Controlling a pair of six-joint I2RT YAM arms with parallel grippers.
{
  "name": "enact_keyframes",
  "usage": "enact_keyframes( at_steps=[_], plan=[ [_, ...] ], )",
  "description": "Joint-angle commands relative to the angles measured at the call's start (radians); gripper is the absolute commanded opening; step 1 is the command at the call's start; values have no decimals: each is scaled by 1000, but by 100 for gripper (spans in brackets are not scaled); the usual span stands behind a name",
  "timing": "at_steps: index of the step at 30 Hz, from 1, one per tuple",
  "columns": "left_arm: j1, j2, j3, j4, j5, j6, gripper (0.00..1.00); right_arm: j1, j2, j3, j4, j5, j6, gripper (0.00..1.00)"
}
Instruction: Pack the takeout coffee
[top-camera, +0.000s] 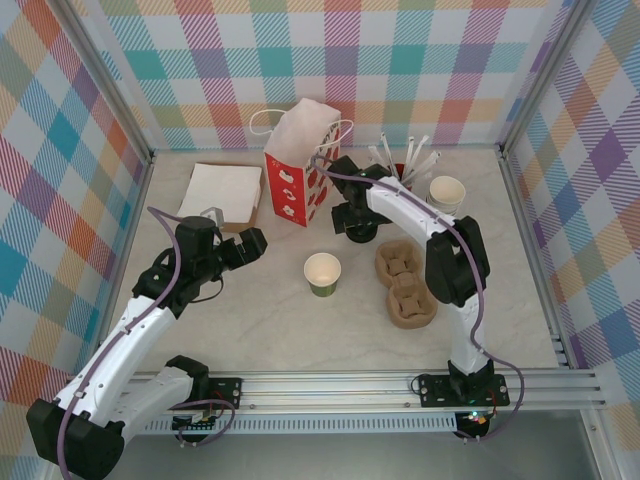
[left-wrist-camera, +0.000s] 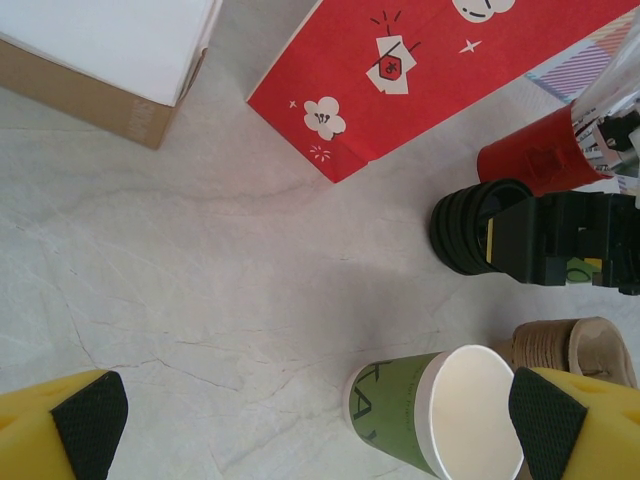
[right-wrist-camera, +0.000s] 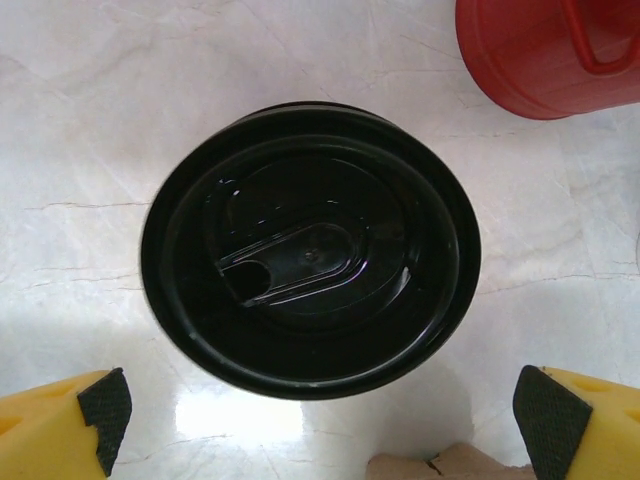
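Observation:
A single green paper cup (top-camera: 322, 273) with a cream inside stands lidless at mid-table; it also shows low in the left wrist view (left-wrist-camera: 400, 410). The takeout coffee, as a lidded cup, is out of view. My left gripper (top-camera: 255, 240) (left-wrist-camera: 320, 425) is open, left of the cup and apart from it. My right gripper (top-camera: 358, 222) (right-wrist-camera: 320, 420) is open above a stack of black lids (right-wrist-camera: 310, 250) (left-wrist-camera: 470, 228), holding nothing. The red paper bag (top-camera: 300, 165) (left-wrist-camera: 420, 70) stands upright behind them.
A stack of brown two-cup carriers (top-camera: 405, 285) lies to the right of the cup. A red holder with straws (top-camera: 405, 170) (right-wrist-camera: 550, 50) and stacked cups (top-camera: 447, 192) stand at the back right. A white-topped cardboard box (top-camera: 222, 193) (left-wrist-camera: 100, 50) sits at the back left.

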Motion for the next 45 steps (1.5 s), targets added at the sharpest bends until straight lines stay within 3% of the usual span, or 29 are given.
enact_keyframes(
  at_steps=[1, 12, 29, 33, 39, 45],
  plan=[
    [-7, -8, -10, -9, -11, 25, 100, -14, 26, 32, -8, -27, -22, 100],
    [-7, 1, -4, -5, -10, 25, 100, -36, 30, 19, 36, -109, -30, 100],
    [-7, 10, 2, -6, -8, 26, 100, -91, 23, 27, 42, -112, -45, 100],
    [-7, 11, 2, -7, -6, 25, 100, -115, 19, 18, 49, -134, -49, 88],
    [-7, 13, 0, -7, -7, 24, 100, -137, 25, -1, 75, -154, -57, 57],
    [-7, 13, 2, -5, -6, 23, 100, -150, 46, 2, 79, -159, -64, 34]
  ],
)
